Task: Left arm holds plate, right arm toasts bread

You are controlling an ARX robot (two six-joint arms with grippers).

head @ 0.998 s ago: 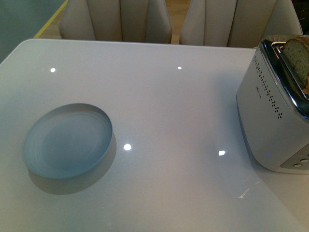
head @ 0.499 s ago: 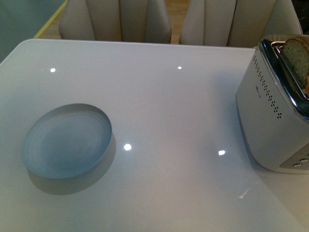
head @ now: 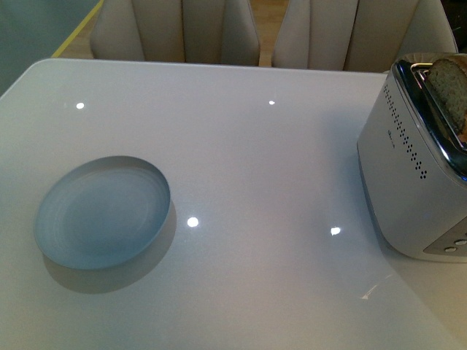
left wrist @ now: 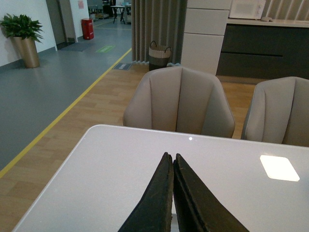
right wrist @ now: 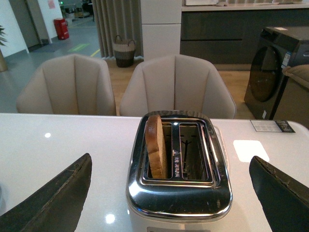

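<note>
The bread stands upright in one slot of the toaster, on the table's right side. The plate lies alone well to the left. The left gripper has its fingers pressed together on nothing, and the right gripper is spread wide before the toaster.

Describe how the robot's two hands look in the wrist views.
The left hand has two black, wedge-shaped fingers with a matte, slightly grainy surface, tapering to narrow tips. The right hand has the same dark, rough-textured fingers with angled edges. No cables, markings or arm links show in any view.
</note>
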